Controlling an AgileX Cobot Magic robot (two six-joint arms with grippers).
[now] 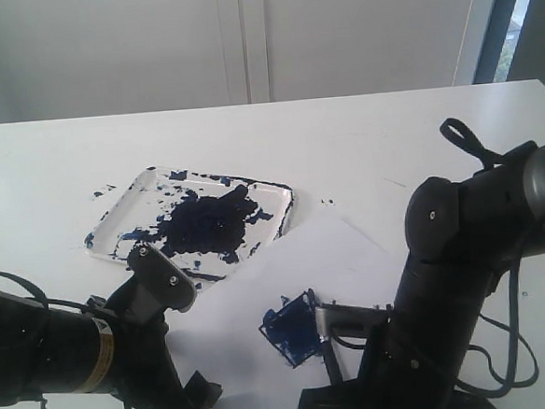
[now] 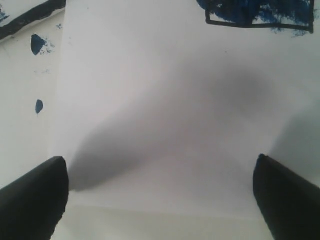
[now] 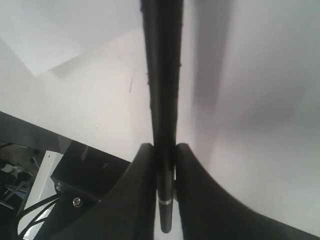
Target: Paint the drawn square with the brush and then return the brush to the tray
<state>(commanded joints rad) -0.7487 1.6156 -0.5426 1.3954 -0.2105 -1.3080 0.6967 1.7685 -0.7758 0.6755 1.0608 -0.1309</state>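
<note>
The drawn square [image 1: 292, 328] lies tilted on the white paper [image 1: 259, 280], smeared with dark blue paint; the left wrist view shows its black outline and blue fill [image 2: 257, 12]. My right gripper [image 3: 162, 150] is shut on the brush [image 3: 162, 75], whose thin black shaft runs straight between the two fingers. In the exterior view the right arm [image 1: 446, 277] hangs low just right of the square. The paint-splattered white tray [image 1: 274, 197] sits behind the paper at centre left. My left gripper [image 2: 160, 200] is open above bare paper, nothing between its fingers.
The paper lies on a white table [image 1: 390, 140] with a white wall behind. Small blue paint spots [image 2: 37, 44] mark the surface beside the paper's edge. The left arm [image 1: 67, 350] lies low along the front left, in front of the tray.
</note>
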